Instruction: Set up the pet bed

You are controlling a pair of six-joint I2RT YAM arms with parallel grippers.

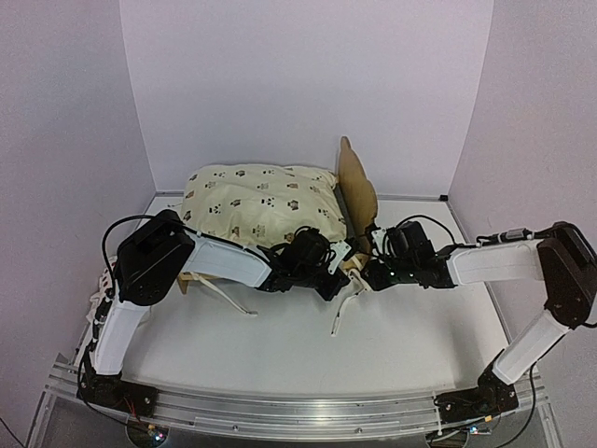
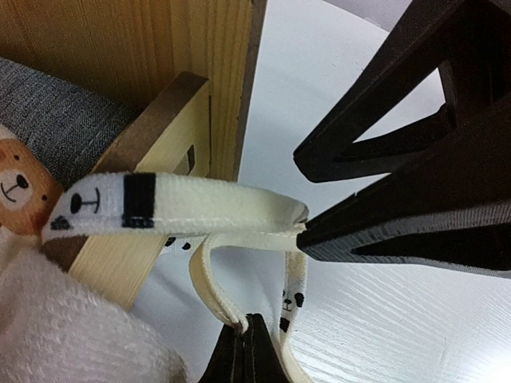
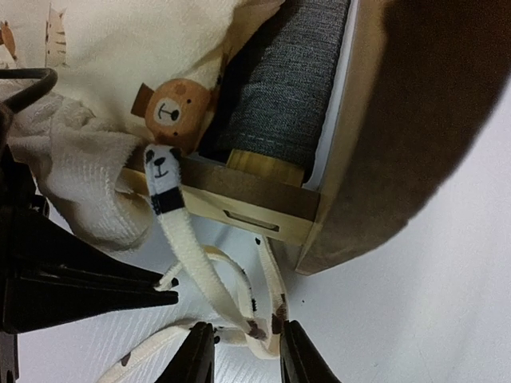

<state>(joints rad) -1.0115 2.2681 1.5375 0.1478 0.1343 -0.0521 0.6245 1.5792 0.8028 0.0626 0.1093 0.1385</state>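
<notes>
The pet bed stands mid-table with its brown headboard on the right. A cream cushion printed with bear faces lies on it. In the left wrist view the plywood rail and grey base show. Cream ribbon ties hang from the cushion at the bed's front corner. My left gripper is shut on one tie, and its black tip shows in the right wrist view. My right gripper is closing, its fingers either side of crossed ties.
Both arms meet at the bed's near right corner. A loose tie end trails on the white table toward me. Another tie hangs from the bed's left front. White walls close the back and sides.
</notes>
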